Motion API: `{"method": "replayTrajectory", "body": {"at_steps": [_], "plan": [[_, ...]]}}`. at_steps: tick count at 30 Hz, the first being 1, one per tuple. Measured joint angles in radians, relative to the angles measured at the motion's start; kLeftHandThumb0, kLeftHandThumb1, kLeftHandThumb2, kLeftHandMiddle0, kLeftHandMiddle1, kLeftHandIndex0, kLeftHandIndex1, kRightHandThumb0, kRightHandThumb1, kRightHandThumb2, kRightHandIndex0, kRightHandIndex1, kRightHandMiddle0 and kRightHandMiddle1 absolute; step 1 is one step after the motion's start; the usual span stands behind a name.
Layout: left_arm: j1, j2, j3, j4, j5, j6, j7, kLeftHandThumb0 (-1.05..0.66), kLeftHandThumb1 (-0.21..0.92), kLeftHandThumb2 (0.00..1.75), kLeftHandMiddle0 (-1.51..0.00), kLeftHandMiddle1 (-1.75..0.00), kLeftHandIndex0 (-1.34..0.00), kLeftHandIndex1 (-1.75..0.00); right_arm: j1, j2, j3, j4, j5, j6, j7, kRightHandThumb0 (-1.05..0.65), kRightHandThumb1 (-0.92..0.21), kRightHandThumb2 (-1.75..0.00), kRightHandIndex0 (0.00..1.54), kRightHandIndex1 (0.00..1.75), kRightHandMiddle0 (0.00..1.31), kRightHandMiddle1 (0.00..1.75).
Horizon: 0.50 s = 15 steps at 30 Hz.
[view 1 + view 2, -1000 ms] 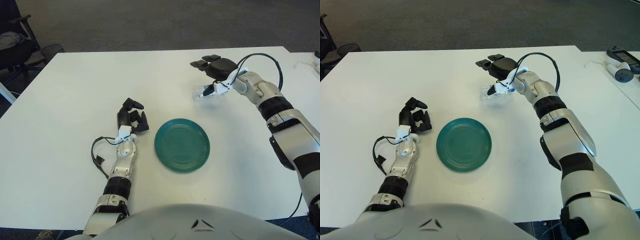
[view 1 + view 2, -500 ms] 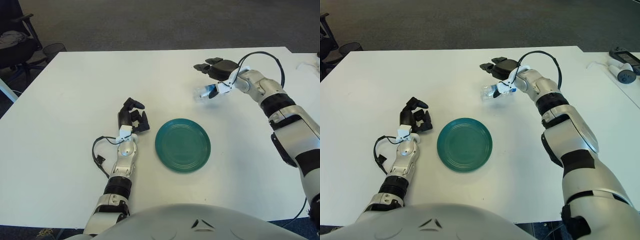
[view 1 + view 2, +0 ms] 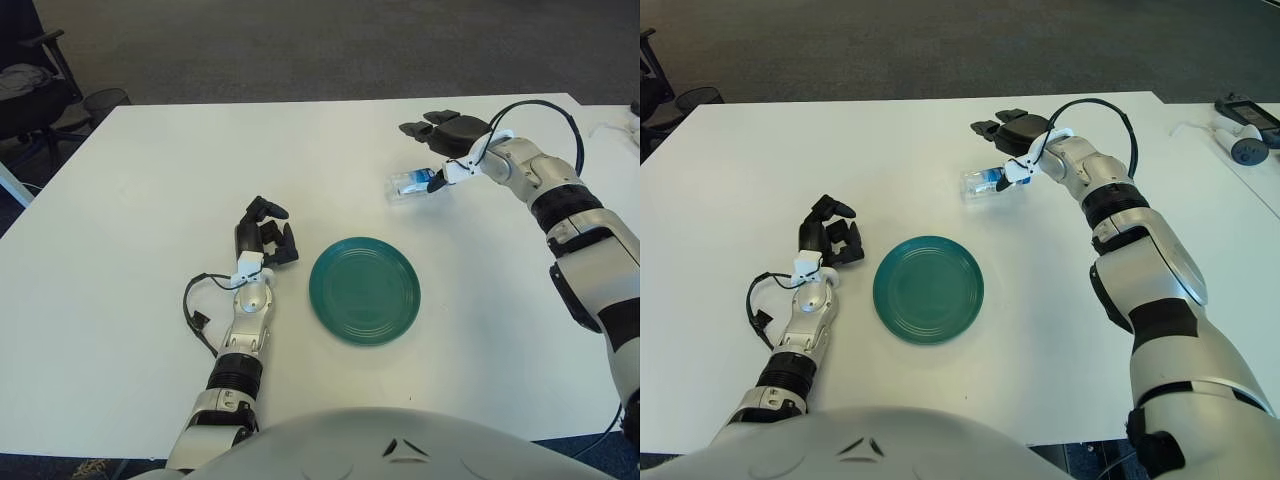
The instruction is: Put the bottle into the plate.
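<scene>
A small clear bottle [image 3: 408, 184] with a blue label lies on its side on the white table, up and to the right of the empty green plate [image 3: 364, 290]. My right hand [image 3: 446, 150] hovers just right of the bottle, its fingers spread flat above and its thumb pointing down by the bottle's right end, with nothing grasped. My left hand [image 3: 265, 237] shows left of the plate, its fingers curled and holding nothing.
A black cable [image 3: 195, 306] loops beside my left forearm. An office chair [image 3: 28, 92] stands past the table's far left corner. A second table at the right carries small devices [image 3: 1238, 132]. The table's far edge runs just behind my right hand.
My right hand has slid to the right, from over the bottle to beside its right end. The bottle has turned slightly but stays in the same place. The left hand has not moved.
</scene>
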Motion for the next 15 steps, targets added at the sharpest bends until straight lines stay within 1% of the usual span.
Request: {"method": "replayTrajectory", "body": {"at_steps": [10,15], "plan": [[-0.007,0.001,0.002,0.013,-0.008,-0.010,-0.003,-0.54,0.16,1.50,-1.22,-1.75,-0.74,-1.75,-0.034,0.005,0.005,0.076,0.000,0.008,0.019,-1.05,-0.89,-0.01,0.00,0.00,0.00,0.00],[-0.012,0.005,0.004,0.018,-0.008,-0.009,-0.003,-0.55,0.15,1.53,-1.23,-1.75,-0.75,-1.75,-0.042,0.019,0.024,0.117,-0.006,0.024,0.013,-1.05,-0.90,-0.02,0.00,0.00,0.00,0.00]]}}
